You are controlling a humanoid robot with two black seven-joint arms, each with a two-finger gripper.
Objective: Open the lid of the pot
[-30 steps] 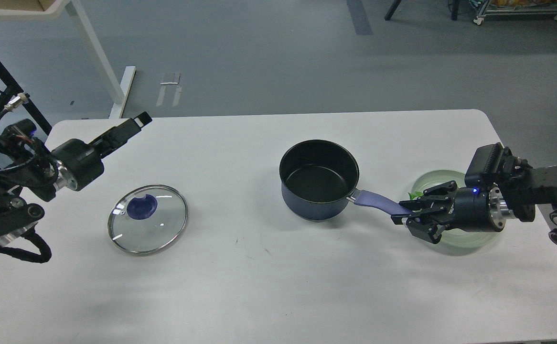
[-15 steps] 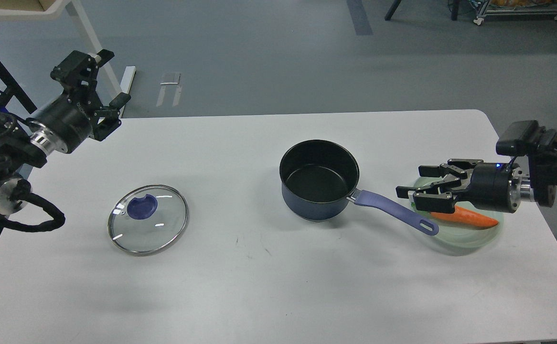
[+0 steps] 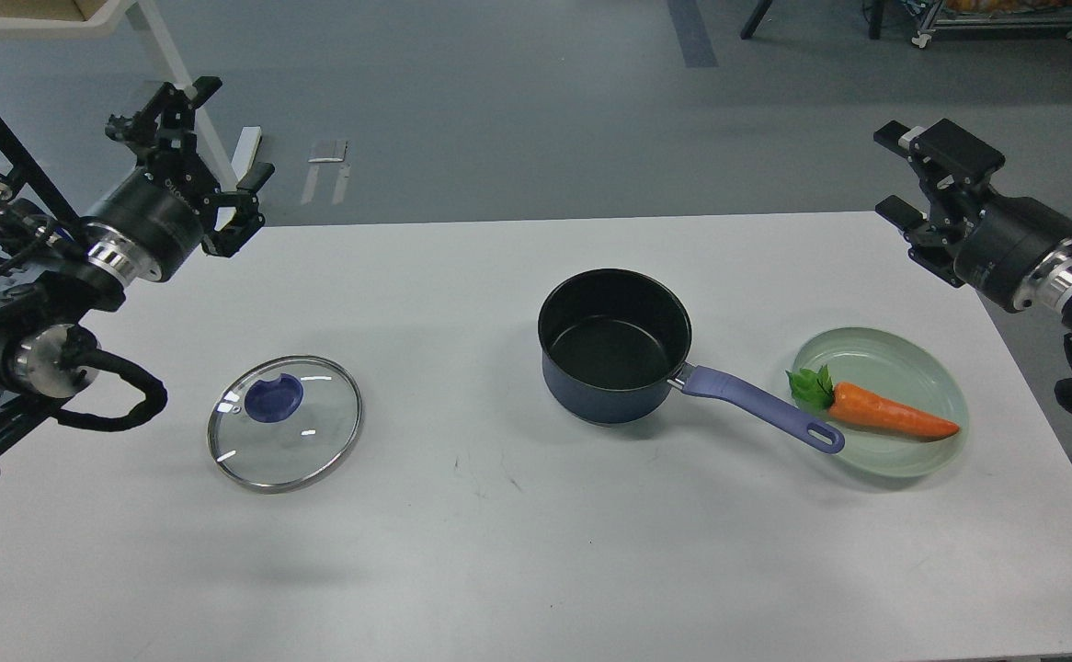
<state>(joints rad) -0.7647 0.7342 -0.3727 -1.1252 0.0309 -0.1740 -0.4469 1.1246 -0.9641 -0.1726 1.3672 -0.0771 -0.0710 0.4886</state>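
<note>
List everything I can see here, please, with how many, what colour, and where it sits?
table: one, white, filling the lower view
pot: one, dark blue, black inside, uncovered, table centre
pot handle: one, purple, pointing right, its tip over the plate's edge
lid: one, clear glass with blue knob, flat on table, left
plate: one, pale green, right
carrot: one, orange with green leaves, on the plate
left claw: one, black, open, raised at upper left
right claw: one, black, raised at upper right

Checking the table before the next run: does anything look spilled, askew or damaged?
Nothing stands out. The glass lid lies flat on the table, apart from the empty, upright pot. The carrot sits on its plate.
</note>
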